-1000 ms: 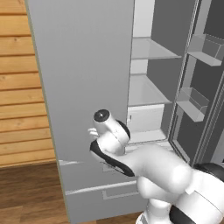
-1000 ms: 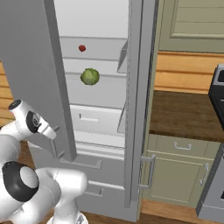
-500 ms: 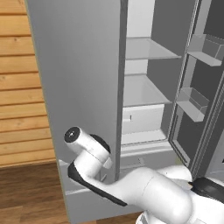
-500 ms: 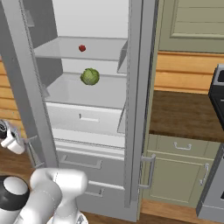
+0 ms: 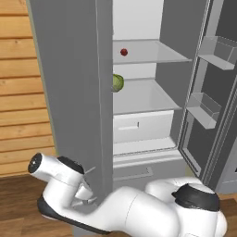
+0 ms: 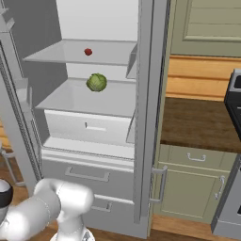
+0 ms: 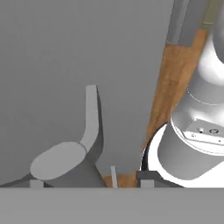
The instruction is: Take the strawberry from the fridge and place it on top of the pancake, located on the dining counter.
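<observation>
**Kitchen corner, fridge standing open**

Wood-plank wall (image 5: pixel 18 92) and wooden floor (image 5: pixel 18 203) frame my left base view; my right base view adds a brown countertop (image 6: pixel 197 127) over pale green cabinets (image 6: pixel 193 188).

Item 1: strawberry (image 5: pixel 124 52). Small, dark red, sitting on the upper white shelf (image 5: pixel 152 53) inside the fridge (image 6: pixel 150 94), around the middle. Nothing touches it.

Item 2: cabbage (image 6: pixel 97 82). Green ball on the shelf below, well apart from the strawberry. From my left camera it is half hidden by the edge of the left door (image 5: pixel 74 92).

Item 3: white drawer (image 6: pixel 89 127) under the cabbage shelf, with two grey drawer fronts beneath it.

Item 4: right door (image 5: pixel 208 92), swung wide, carrying clear bins on its inner face.

Item 5: arm (image 5: pixel 129 213). Bent low and to the left, with the hand down by the lower edge of the left door, well below and away from the strawberry.

Item 6: gripper (image 7: pixel 111 180). My hand view looks along the grey door face, with the curved foot of the bar handle (image 7: pixel 89 127) close in front. Only the fingertips peek up at the bottom edge, so I cannot tell how far apart the jaws stand. Nothing is visibly held.
</observation>
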